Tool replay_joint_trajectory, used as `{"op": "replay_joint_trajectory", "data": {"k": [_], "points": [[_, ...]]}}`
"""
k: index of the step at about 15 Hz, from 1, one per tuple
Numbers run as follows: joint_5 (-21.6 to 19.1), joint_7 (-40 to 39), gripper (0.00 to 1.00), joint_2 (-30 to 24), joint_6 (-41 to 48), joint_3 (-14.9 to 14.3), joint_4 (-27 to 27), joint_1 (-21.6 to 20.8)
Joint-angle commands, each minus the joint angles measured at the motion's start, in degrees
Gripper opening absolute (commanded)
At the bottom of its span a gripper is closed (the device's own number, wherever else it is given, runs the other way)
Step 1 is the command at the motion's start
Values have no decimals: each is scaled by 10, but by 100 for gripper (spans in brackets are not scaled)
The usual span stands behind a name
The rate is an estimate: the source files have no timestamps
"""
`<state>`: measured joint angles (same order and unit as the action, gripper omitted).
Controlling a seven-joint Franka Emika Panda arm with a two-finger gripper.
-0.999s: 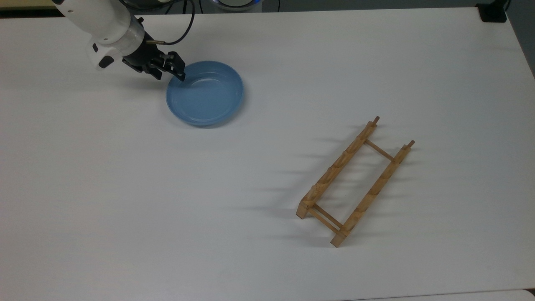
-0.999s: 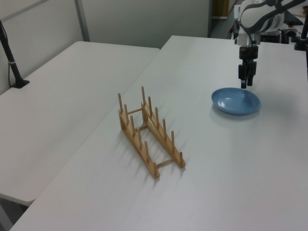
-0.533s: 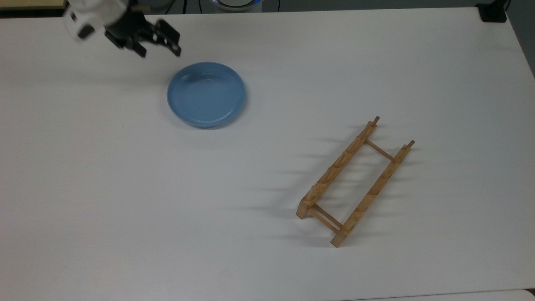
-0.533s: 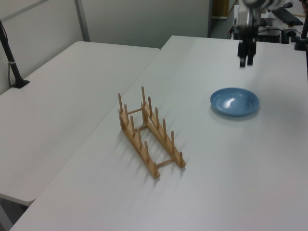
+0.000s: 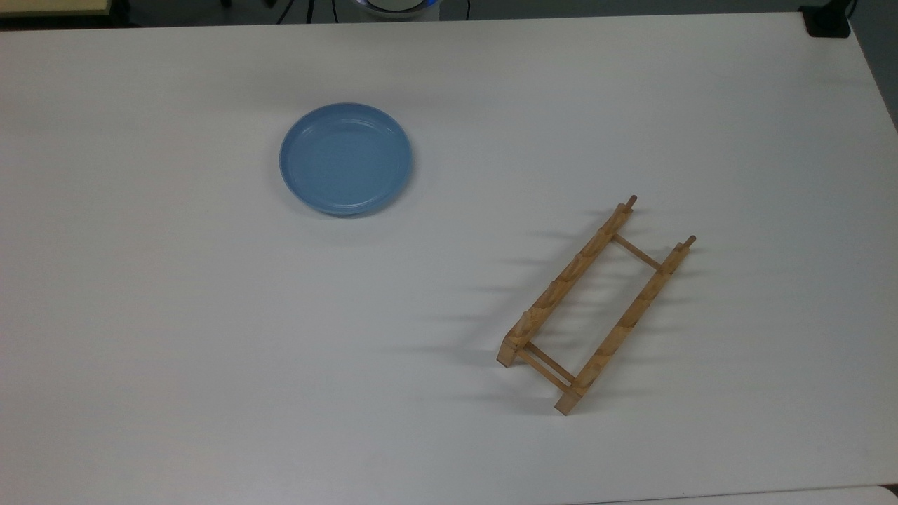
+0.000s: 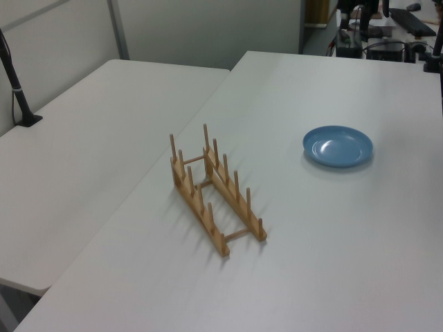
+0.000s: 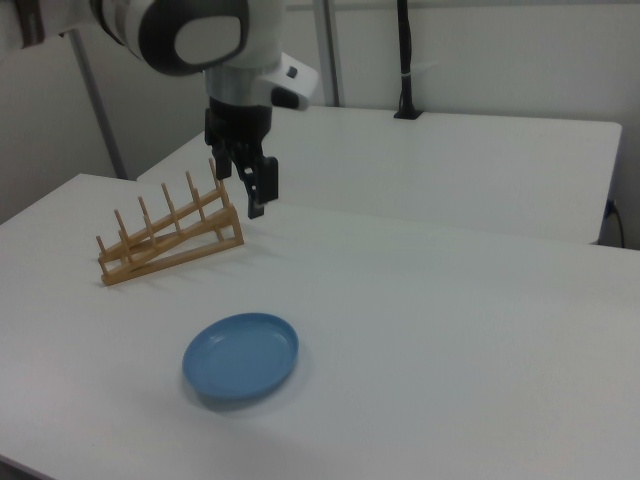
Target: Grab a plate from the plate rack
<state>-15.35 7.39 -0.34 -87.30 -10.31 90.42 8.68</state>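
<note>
The light-blue plate lies flat, right side up, on the white table, far from the wooden plate rack. The rack stands empty, its upright pegs bare. In the left view the plate is behind and to the right of the plate rack. In the right view my gripper hangs open high above the table, well above the plate, with nothing between its fingers. There the plate rack is behind the gripper, to its left.
A black mount sits at the top view's upper right table corner. A second white table adjoins on the left view's left, carrying a black clamped post. In the right view a black post rises from the far table.
The gripper has left the plate's rim, risen and moved out of the top view and almost out of the left view. The plate now lies flat by itself. The rack has not moved.
</note>
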Motion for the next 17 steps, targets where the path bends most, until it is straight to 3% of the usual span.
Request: {"op": "replay_joint_trajectory", "data": {"k": [1,4,6,7,10,17], "points": [[68,61,100,4,9,-2,-22,-67],[131,55,100,7,-14,19,-22,-103],[193,36,100,12,-84,63,-10,-103],[223,11,100,17,-95,71,-5,-103],[229,-60,100,22,-94,73,-2,-103],[227,-55,100,20,-96,73,-4,-98]]}}
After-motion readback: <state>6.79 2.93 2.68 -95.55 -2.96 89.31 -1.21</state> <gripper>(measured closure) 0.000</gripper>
